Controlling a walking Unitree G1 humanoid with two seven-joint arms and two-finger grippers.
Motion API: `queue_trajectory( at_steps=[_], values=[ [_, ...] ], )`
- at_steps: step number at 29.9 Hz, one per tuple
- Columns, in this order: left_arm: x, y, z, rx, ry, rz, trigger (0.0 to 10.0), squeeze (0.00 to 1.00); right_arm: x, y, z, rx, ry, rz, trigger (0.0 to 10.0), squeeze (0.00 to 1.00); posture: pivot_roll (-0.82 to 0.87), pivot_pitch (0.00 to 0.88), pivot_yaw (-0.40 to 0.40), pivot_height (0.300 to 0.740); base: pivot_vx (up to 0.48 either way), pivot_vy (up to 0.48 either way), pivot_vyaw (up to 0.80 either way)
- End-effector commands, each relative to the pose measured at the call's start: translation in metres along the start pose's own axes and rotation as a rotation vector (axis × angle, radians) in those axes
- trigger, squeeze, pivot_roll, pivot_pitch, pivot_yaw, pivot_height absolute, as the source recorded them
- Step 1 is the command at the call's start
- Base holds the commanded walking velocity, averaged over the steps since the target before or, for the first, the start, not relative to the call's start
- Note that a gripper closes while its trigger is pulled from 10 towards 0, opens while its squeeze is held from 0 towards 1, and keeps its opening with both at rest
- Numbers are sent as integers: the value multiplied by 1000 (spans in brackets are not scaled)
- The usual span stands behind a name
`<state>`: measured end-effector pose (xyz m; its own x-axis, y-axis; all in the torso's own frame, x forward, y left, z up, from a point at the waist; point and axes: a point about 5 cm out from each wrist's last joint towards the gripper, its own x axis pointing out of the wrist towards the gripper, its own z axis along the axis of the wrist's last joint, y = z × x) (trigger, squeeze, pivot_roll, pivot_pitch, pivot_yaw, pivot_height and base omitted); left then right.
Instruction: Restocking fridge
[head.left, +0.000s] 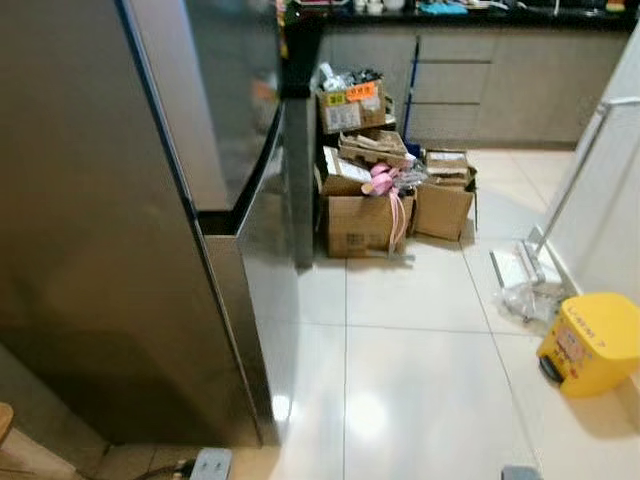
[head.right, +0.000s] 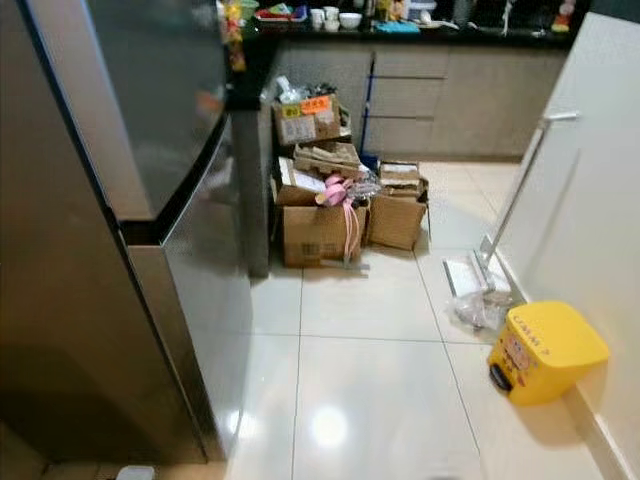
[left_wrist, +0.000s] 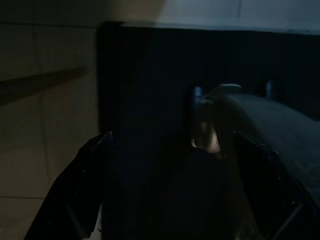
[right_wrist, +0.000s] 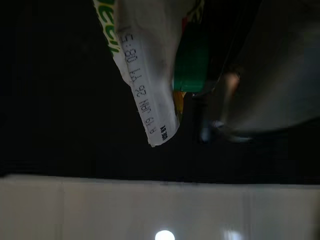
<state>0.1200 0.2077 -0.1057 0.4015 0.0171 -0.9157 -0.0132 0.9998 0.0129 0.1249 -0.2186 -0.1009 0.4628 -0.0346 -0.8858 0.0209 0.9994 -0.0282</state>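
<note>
A tall steel fridge (head.left: 100, 200) stands at my left with its doors closed. Close before the right wrist camera hangs a white carton (right_wrist: 145, 75) with green lettering, a printed date and a green cap (right_wrist: 192, 65). My right gripper (right_wrist: 170, 20) is shut on it, low above the pale floor tiles, and its fingers are lost in the dark. In the dim left wrist view my left gripper (left_wrist: 170, 200) is open, its black fingers (left_wrist: 75, 200) spread wide with nothing between them, hanging beside a dark panel.
Stacked cardboard boxes (head.left: 365, 190) sit past the fridge's far corner, under a dark counter (head.right: 400, 30). A yellow bin (head.left: 590, 340) and a white floor mop (head.left: 525, 265) stand along the right wall. Glossy tiles (head.left: 420, 380) lie between fridge and bin.
</note>
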Motion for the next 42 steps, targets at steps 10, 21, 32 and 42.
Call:
queue_trajectory(
  at_steps=[10,21,32,42],
  values=[
    [1,-1,8,11,-20,-3,10000,0,-3,-7,-8,14,25,12,10000,0,-34,0,-9,740,260,-298,683],
    [1,-1,9,11,-23,-6,10000,0,-4,-6,-14,-9,46,30,10000,0,-34,0,-8,740,258,-294,743],
    [0,7,8,-27,-21,20,10000,0,-4,-5,-17,-45,66,58,10000,0,-34,0,-9,740,44,-47,364],
    [-1,10,8,-24,-21,22,10000,0,-5,-4,-18,-54,68,78,10000,0,-39,0,-7,740,0,0,800]
  ],
)
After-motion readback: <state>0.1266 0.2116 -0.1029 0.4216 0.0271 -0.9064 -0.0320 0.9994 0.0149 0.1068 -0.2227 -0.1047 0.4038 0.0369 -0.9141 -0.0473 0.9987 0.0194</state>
